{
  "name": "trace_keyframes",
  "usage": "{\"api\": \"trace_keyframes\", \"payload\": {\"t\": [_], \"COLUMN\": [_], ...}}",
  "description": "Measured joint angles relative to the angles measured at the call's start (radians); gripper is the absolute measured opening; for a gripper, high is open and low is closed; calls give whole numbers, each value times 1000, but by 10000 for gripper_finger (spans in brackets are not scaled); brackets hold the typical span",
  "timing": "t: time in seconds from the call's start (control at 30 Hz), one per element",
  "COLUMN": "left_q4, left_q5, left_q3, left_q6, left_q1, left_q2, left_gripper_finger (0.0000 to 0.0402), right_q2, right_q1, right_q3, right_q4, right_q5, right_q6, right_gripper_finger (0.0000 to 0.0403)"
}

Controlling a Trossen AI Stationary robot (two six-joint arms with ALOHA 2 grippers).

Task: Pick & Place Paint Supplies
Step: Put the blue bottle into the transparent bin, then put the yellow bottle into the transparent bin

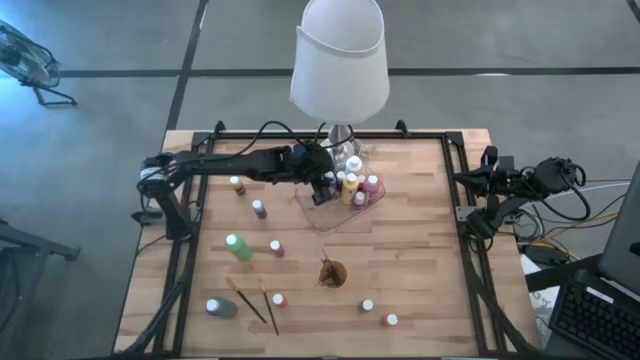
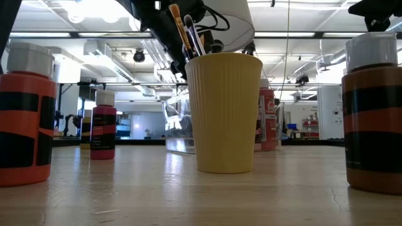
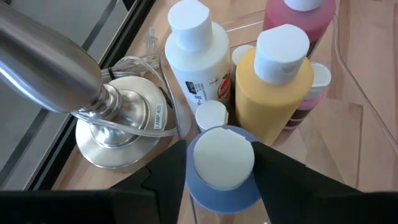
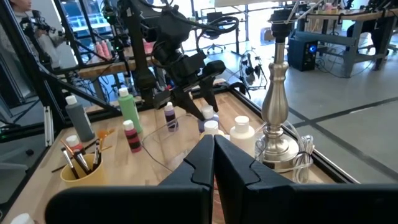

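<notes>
1. Toward six o'clock on the surface (image 1: 420, 270), the yellow cup (image 1: 332, 272) holds brushes; loose brushes (image 1: 256, 304) and bottles lie nearby, uncollected.
2. Near centre, the left gripper (image 1: 328, 186) straddles a blue bottle (image 3: 222, 168) in the clear tray (image 1: 322, 217), fingers apart, likely releasing it beside yellow and white bottles.
3. At three o'clock, the right gripper (image 4: 213, 155) waits, fingers together.
</notes>
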Motion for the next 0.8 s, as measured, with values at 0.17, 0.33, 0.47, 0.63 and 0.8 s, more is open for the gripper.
{"api": "trace_keyframes", "payload": {"t": [0.17,0.33,0.47,0.63,0.8], "left_q4": [-5,-13,-33,-60,-96], "left_q5": [0,0,0,0,5], "left_q3": [0,0,0,0,3], "left_q6": [1,2,2,1,0], "left_q1": [0,0,0,0,-1], "left_q2": [-2,-13,-29,-40,-42], "left_gripper_finger": [221,231,230,229,229], "right_q2": [0,0,0,0,0], "right_q1": [0,0,0,0,0], "right_q3": [0,0,0,0,0], "right_q4": [0,0,0,0,0], "right_q5": [0,0,0,0,0], "right_q6": [0,0,0,0,0], "right_gripper_finger": [8,8,8,8,8]}}
